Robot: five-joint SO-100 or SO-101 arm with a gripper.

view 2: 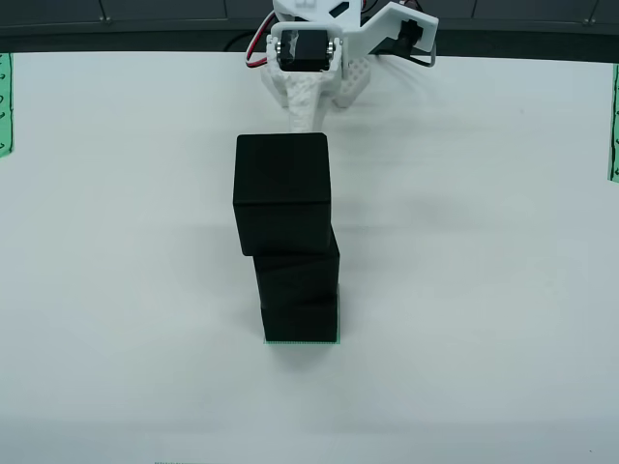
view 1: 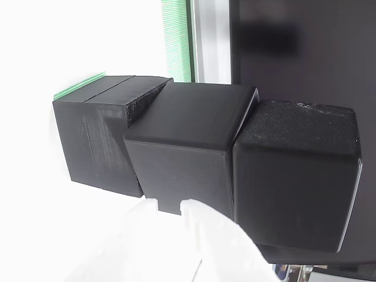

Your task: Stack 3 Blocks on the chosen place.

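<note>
From above we see three black blocks stacked in one column on the white table [view 2: 116, 290]: the top block [view 2: 281, 184], the middle block [view 2: 297, 259] and the bottom block [view 2: 300, 319], which sits on the green striped patch [view 2: 302, 341]. The white arm [view 2: 319, 58] stands behind the stack, apart from it. In the view that rides on the pincer, the white fingers [view 1: 205, 235] are in front of the middle block; we cannot tell whether the pincer [view 1: 170, 211] grips it.

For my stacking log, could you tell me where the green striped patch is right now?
In the view from above, the green striped patch lies at centre on the white table, peeking out beneath the bottom block of the three-block stack.
</note>
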